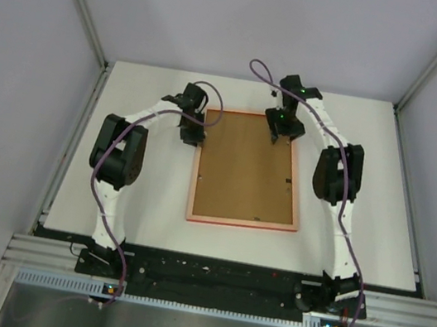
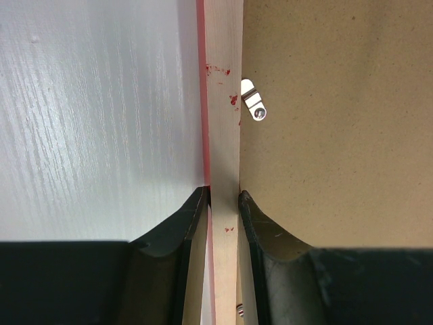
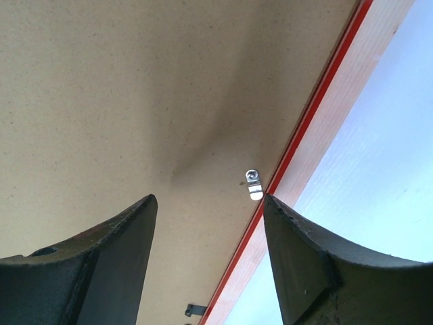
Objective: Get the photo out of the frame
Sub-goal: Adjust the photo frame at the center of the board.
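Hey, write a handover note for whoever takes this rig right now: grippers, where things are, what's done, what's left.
Left gripper: shut on the frame, on its left rail.
Right gripper: open, empty, over the backing board by a metal clip.
Frame lies face down on the table; the photo is not visible, the backing board covers the opening.
Done: frame steadied.
Left: free the backing board, lift it, take out the photo.

We see soft, even light on the white rectangular table (image 1: pixel 158 195), shadows faint. At the right wrist a dim shadow pools mid-picture on the brown back of the thin red rectangular frame (image 3: pixel 135 88); at the left wrist, pale sheen streaks the table at nine o'clock.
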Controlling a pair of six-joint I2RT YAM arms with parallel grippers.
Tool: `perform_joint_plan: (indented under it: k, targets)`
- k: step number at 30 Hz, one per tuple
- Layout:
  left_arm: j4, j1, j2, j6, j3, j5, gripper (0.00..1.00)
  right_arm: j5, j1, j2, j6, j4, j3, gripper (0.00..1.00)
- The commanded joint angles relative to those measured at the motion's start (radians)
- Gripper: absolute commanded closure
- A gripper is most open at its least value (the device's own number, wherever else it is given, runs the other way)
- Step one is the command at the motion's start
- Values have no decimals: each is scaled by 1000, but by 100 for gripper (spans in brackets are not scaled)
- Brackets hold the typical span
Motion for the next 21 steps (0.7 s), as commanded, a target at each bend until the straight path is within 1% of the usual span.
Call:
perform_joint_plan:
  k: [1, 3, 6, 8, 9, 11, 16, 21]
  targets:
    - [22, 4, -69, -11, -7, 12, 78, -100, -18, 5, 10, -3, 18, 36]
    - [22, 4, -67, -11, -7, 14, 78, -88, -18, 5, 15, -3, 22, 35]
    - [22, 4, -69, -13, -7, 12, 79, -24, -19, 8, 16, -3, 21, 35]
    - [22, 4, -72, -13, -8, 12, 79, -43, -19, 17, 16, -5, 2, 35]
    - [22, 4, -73, -14, -10, 14, 79, -43, -19, 23, 45, -8, -5, 35]
    - [22, 4, -73, -16, -8, 17, 79, -83, -21, 33, 53, -11, -24, 35]
    - [22, 4, -75, -14, -10, 18, 79, -138, -30, 56, 67, -11, -9, 34]
    - [24, 4, -78, -13, -11, 14, 79, -105, -33, 62, 61, -8, 11, 33]
